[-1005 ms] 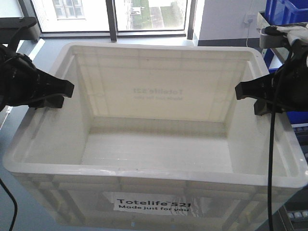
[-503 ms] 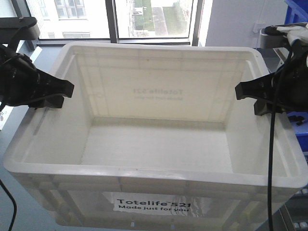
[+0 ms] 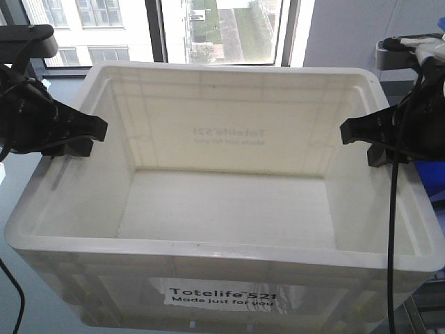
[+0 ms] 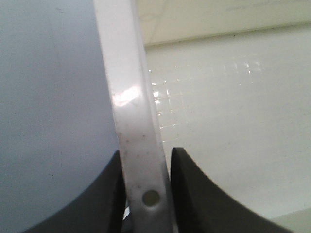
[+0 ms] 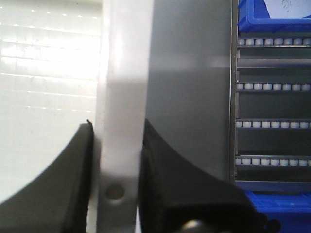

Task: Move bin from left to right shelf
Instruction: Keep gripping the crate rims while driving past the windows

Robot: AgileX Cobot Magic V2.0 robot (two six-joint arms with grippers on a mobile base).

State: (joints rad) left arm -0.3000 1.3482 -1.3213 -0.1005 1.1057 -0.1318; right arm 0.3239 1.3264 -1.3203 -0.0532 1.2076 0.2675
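Matte black wedge-shaped jaws, thin black cable (image 3: 393,229).

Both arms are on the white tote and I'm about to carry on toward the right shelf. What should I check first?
1. Left gripper clamped on the white tote rim: ok, the rim is pinched from both sides.
2. Right gripper clamped on the opposite rim: ok, same fit.
3. Tote level between the arms: ok, roughly level in the front view.
4. Tote empty, nothing to slide: ok.
5. Free slot on the right shelf: cannot tell; the right wrist view shows only roller racks and blue bins beside the tote.
6. Clearance under the tote: cannot tell, hidden.
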